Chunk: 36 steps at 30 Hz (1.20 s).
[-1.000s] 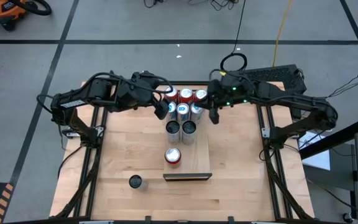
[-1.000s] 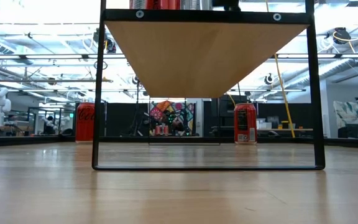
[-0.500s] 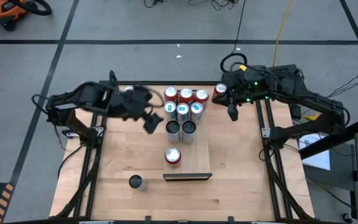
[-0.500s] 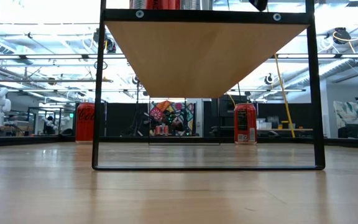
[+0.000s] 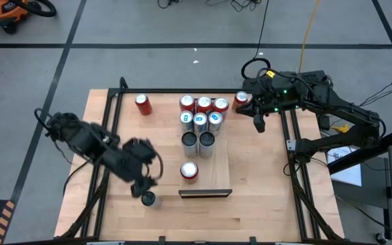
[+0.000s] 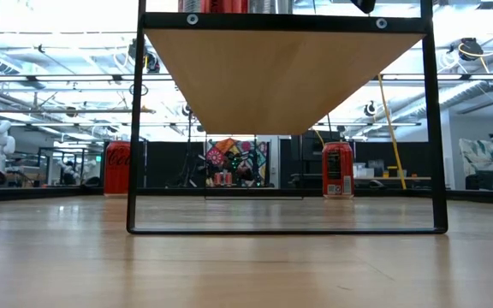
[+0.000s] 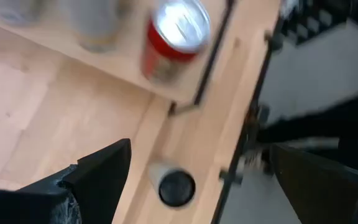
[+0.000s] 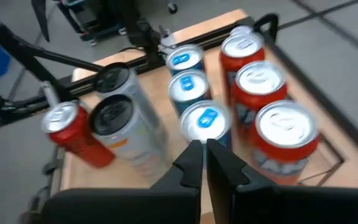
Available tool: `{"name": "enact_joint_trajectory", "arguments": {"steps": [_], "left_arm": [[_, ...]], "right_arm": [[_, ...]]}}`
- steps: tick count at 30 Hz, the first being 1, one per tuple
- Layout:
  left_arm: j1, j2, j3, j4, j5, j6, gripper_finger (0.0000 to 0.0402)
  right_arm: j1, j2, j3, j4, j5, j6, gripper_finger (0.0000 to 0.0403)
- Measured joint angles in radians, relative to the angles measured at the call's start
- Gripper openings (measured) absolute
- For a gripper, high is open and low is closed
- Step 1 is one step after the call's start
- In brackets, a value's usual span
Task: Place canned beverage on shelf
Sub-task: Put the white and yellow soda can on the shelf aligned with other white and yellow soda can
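Left pincer [image 5: 143,185] hangs high over the desk [image 5: 114,218] with fingers spread wide, holding nothing, right above a dark-topped can [image 5: 148,199] standing just beside the shelf [image 5: 220,170]. Nine cans [image 5: 200,121] crowd the shelf, a red one [image 5: 189,171] nearest its dark strip. Right pincer [image 5: 258,125] is pressed shut, empty, by the far right corner.

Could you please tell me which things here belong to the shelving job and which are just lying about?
Job in hand:
- shelf with nine cans on it
- dark-topped can on the table, by the open left gripper
- two loose red cans, one by the shut right gripper

Lying about:
- orange machine on the floor
- yellow cable on the floor
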Motion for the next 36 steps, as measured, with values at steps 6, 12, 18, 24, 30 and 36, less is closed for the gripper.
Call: {"name": "enact_joint_trajectory", "arguments": {"steps": [6, 12, 18, 24, 30, 36], "left_arm": [[-0.107, 0.072, -0.002, -0.033, 0.014, 0.027, 0.0386], [-0.147, 0.076, -0.13, -0.025, 0.023, -0.098, 0.0386], [-0.215, 0.06, -0.281, 0.084, -0.01, -0.103, 0.0386], [-0.23, 0.063, -0.432, 0.195, 0.0, -0.169, 0.0386], [-0.23, 0.064, -0.535, 0.278, -0.026, -0.234, 0.0386], [-0.222, 0.064, -0.566, 0.207, -0.036, -0.252, 0.0386]], "right_arm": [[0.019, -0.003, 0.0, -0.013, -0.022, 0.121, 0.0], [0.068, -0.005, 0.0, -0.009, -0.021, 0.26, 0.0], [0.133, -0.005, 0.0, -0.009, -0.008, 0.304, 0.0], [0.196, -0.005, 0.0, -0.009, 0.061, 0.311, 0.0], [0.236, -0.005, 0.0, -0.009, 0.094, 0.339, 0.0], [0.271, -0.005, 0.0, -0.009, 0.095, 0.368, 0.0]]}}
